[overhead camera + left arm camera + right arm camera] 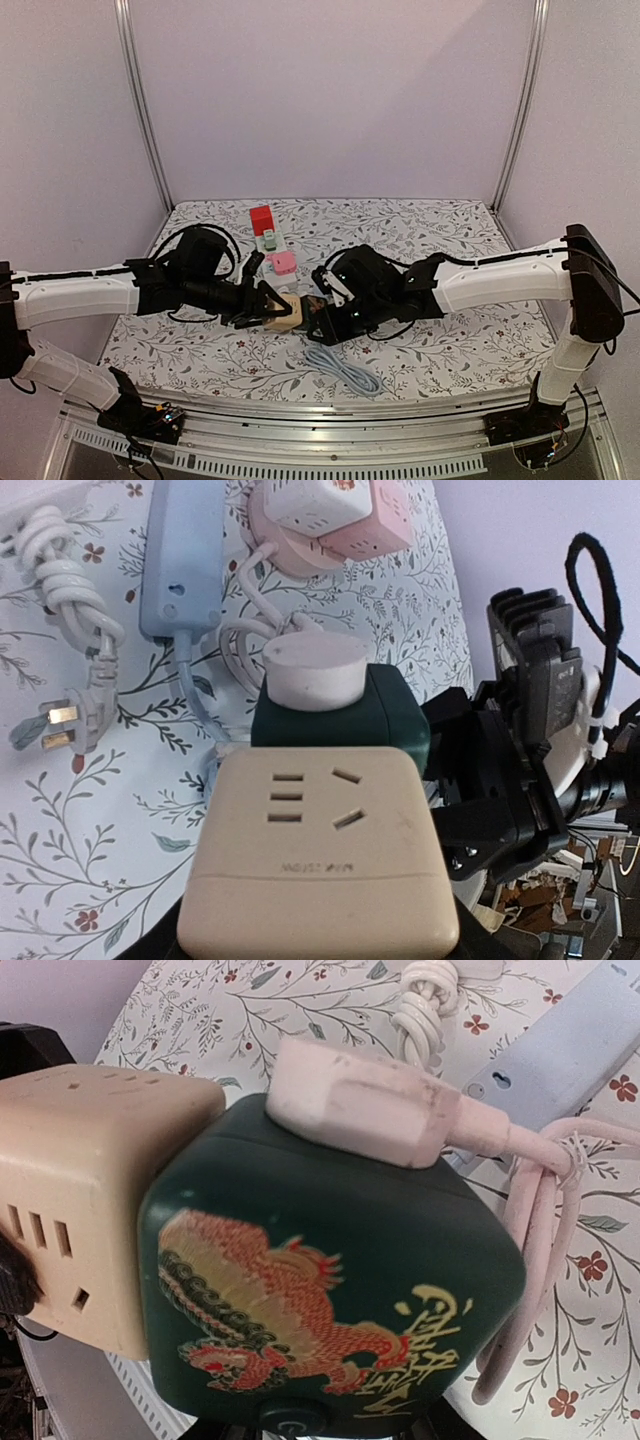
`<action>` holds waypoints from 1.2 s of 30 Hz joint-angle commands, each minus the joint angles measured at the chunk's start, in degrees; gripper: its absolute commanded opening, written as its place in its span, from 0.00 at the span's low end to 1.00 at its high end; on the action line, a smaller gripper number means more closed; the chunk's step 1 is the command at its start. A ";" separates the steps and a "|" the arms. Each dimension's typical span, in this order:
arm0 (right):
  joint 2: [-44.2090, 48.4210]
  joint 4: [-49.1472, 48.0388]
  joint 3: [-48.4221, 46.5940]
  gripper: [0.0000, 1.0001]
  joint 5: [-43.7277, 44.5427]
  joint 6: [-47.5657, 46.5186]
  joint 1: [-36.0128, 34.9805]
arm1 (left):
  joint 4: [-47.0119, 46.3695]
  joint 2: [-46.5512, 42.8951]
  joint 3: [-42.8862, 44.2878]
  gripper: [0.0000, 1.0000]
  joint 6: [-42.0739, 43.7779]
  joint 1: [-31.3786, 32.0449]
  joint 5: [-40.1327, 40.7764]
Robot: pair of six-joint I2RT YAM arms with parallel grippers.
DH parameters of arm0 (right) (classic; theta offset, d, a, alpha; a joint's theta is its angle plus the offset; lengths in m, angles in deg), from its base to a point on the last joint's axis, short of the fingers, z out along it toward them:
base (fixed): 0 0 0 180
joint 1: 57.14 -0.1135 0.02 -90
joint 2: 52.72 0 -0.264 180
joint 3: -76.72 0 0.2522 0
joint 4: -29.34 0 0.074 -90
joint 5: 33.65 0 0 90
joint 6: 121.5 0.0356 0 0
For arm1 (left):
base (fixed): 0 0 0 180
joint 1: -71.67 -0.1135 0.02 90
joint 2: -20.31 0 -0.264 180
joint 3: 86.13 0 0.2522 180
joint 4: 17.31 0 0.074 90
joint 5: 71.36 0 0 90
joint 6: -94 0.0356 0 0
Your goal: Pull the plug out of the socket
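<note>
Left gripper [272, 310] clamps the beige plastic cube socket [318, 870]; the right gripper [318, 322], I cannot tell.
Dark green dragon-printed cube plug [330, 1290] looks rigid, slick, light; I'd pinch its flat sides.

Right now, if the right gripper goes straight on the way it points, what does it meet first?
The dark green cube: it fills the right wrist view, directly ahead of the right gripper. Whether the gripper touches it is unclear. Behind it sits the beige socket cube, held by the left gripper.

a pale blue power strip [185, 560] lies on the floral tablecloth [60, 830], beside a bundled white cord [62, 575].
</note>
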 commanded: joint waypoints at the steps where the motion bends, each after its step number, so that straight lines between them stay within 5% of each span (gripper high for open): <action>1: -1.88 -4.98 -2.21 0.42 0.08 1.26 0.55 | -6.98 -1.28 2.86 0.09 1.88 1.06 -8.44; 20: 2.03 -3.79 -1.78 0.71 -1.12 4.29 2.58 | -5.50 -2.70 3.12 0.08 4.61 1.14 -9.34; 27: 0.01 -2.79 -4.87 0.68 -0.45 3.02 2.62 | -5.76 -2.39 3.52 0.08 7.05 2.18 -13.46; 36: -2.32 -2.88 -6.05 0.51 3.70 0.92 2.64 | -5.09 -0.98 5.75 0.06 9.13 4.74 -16.08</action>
